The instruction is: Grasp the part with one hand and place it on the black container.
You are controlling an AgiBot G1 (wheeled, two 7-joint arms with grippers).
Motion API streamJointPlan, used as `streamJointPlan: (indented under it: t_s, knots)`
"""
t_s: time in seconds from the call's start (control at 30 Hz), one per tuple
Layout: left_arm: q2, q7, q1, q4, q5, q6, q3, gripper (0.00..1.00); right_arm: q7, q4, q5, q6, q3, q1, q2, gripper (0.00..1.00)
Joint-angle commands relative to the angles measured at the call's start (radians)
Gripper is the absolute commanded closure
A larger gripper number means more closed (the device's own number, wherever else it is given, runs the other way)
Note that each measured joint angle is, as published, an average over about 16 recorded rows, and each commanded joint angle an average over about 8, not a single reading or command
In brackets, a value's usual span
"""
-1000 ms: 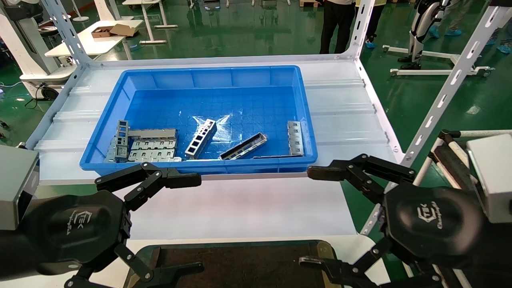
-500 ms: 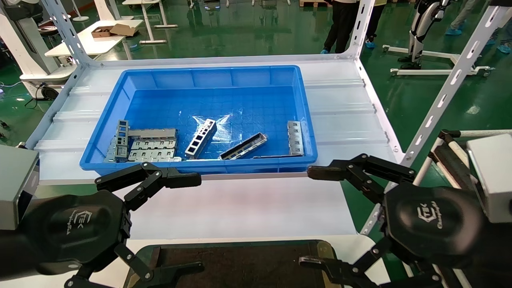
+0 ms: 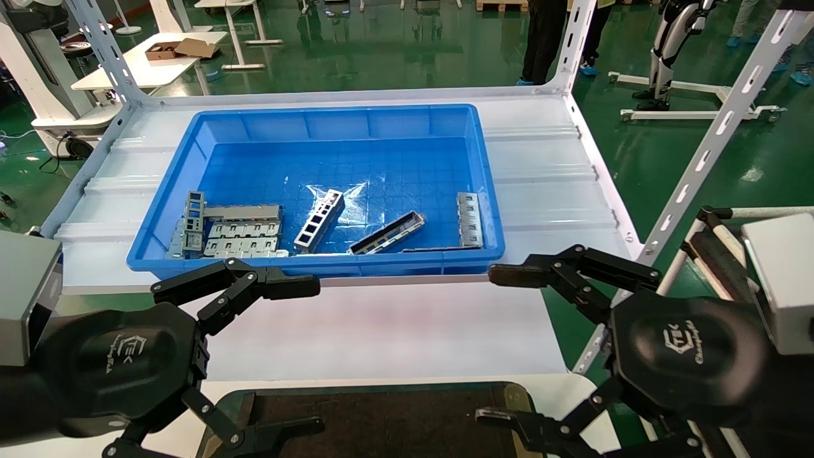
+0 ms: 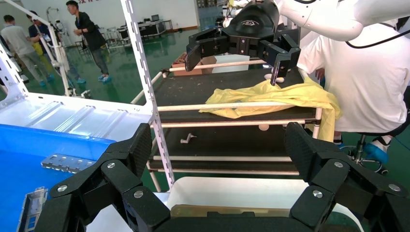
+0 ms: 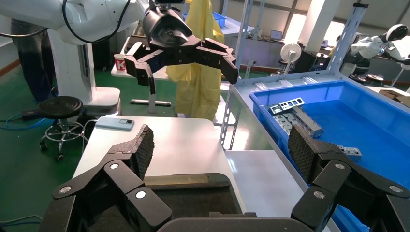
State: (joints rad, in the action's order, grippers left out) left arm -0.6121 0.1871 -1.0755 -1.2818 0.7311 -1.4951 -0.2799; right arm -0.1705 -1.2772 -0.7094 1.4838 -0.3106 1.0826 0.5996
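Ahead of your wide-open right gripper (image 3: 509,346), the part (image 3: 386,233) lay diagonally in the blue bin (image 3: 331,116); left gripper (image 3: 280,356) open too, nearer.

Left gripper (image 4: 220,159) fills the near edge, fingers (image 4: 123,157) spread wide, nothing between them. Beyond the gap: white table (image 4: 232,193) with the dark tray's rim (image 4: 227,211) just showing. Blue bin (image 4: 29,145) off to one side, a flat tabbed metal plate (image 4: 67,163) and another grey piece (image 4: 31,208) on its floor. White slotted rack post (image 4: 147,92) stands beside the bin. Farther off, the right gripper (image 4: 241,58) hangs spread over a dark cart (image 4: 232,140) carrying a yellow cloth (image 4: 275,101). People (image 4: 89,38) in the background.
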Motion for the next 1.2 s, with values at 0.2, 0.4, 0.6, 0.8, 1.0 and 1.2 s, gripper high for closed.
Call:
streamJointPlan:
  t_s: [0.2, 0.4, 0.6, 0.8, 1.0, 1.2]
  knots:
    - [0.0, 0.0, 0.0, 0.0, 0.0, 0.0, 0.0, 0.0, 0.0, 0.0, 0.0, 0.0, 0.0, 0.0, 0.0, 0.0]
    - [0.0, 0.0, 0.0, 0.0, 0.0, 0.0, 0.0, 0.0, 0.0, 0.0, 0.0, 0.0, 0.0, 0.0, 0.0, 0.0]
    - [0.0, 0.0, 0.0, 0.0, 0.0, 0.0, 0.0, 0.0, 0.0, 0.0, 0.0, 0.0, 0.0, 0.0, 0.0, 0.0]
    - [0.0, 0.0, 0.0, 0.0, 0.0, 0.0, 0.0, 0.0, 0.0, 0.0, 0.0, 0.0, 0.0, 0.0, 0.0, 0.0]
    - [-0.006, -0.004, -0.002, -0.001, 0.009, 0.011, -0.002, 0.0, 0.0, 0.0, 0.0, 0.0, 0.0, 0.0, 0.0, 0.0]
    - [-0.018, -0.009, -0.008, -0.011, 0.043, 0.046, -0.009, 0.0, 0.0, 0.001, 0.0, 0.0, 0.0, 0.0, 0.0, 0.0]
